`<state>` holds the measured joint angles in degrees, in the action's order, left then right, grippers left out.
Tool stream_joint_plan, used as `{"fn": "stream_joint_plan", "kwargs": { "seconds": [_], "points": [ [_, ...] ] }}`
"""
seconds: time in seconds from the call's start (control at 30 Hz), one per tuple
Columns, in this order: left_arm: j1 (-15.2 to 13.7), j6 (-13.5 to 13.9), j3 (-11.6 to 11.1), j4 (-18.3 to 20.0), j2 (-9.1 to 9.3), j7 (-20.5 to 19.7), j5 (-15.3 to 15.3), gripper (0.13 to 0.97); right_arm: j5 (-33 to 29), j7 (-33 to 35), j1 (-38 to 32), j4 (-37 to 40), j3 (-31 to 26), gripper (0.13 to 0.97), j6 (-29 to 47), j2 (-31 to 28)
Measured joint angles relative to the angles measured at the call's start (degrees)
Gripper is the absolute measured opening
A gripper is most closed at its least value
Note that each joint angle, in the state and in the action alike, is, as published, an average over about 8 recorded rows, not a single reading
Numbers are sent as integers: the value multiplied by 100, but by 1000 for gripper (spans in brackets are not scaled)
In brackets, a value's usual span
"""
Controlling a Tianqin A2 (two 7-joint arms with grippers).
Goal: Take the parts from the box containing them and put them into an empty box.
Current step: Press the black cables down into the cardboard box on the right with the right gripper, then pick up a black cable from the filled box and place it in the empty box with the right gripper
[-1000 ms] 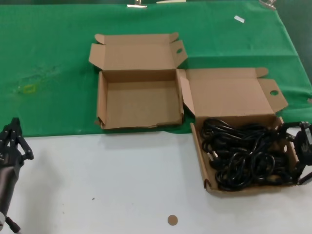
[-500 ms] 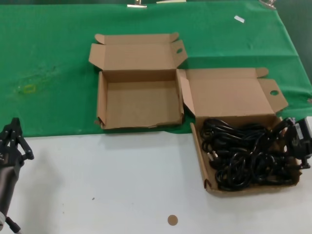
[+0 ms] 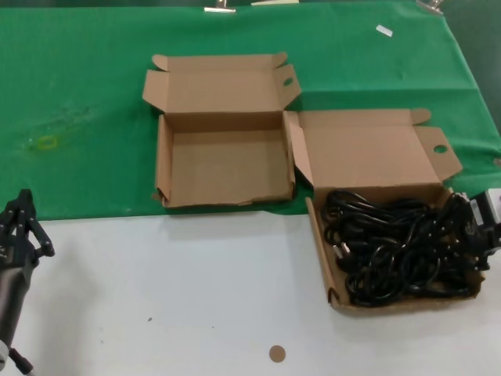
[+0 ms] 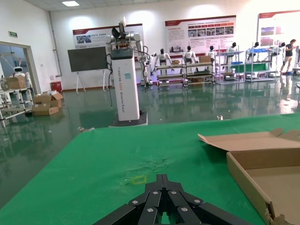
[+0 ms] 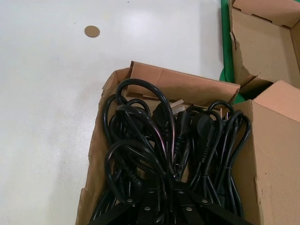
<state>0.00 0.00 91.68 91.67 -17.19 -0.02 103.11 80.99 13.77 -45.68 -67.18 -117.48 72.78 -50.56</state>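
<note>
The parts are black looped power cables with chunky plugs, heaped in the box containing them at the right, on the white tabletop. My right gripper reaches in over that box's right wall. In the right wrist view its jaws are nearly together, down among the cables of that box, and my right gripper is closing on strands of the bundle. The empty box lies open on the green cloth, left of the full one. My left gripper stays shut and idle at the lower left.
A green cloth covers the far half of the table; the near half is white. A small cardboard disc lies near the front edge. Both lids stand open behind their boxes. The left wrist view shows the empty box's corner.
My right gripper has moved from beside the full box's right wall, down and in among the cables, and its jaws have narrowed. The left arm has not moved.
</note>
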Motion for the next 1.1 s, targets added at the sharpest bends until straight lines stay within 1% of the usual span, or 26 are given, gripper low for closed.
{"fn": "stream_joint_plan", "kwargs": {
  "seconds": [0.07, 0.37, 0.83, 1.1],
  "points": [
    [0, 0, 0, 0, 0, 0, 0, 144, 1, -3, 4, -7, 6, 200, -2, -3],
    [0, 0, 0, 0, 0, 0, 0, 144, 40, -75, 7, -100, 48, 158, 30, -39],
    [0, 0, 0, 0, 0, 0, 0, 144, 209, -533, -305, -537, 214, 157, 198, -88],
    [0, 0, 0, 0, 0, 0, 0, 144, 148, -821, -680, -721, 147, 157, 305, 104]
  ]
}}
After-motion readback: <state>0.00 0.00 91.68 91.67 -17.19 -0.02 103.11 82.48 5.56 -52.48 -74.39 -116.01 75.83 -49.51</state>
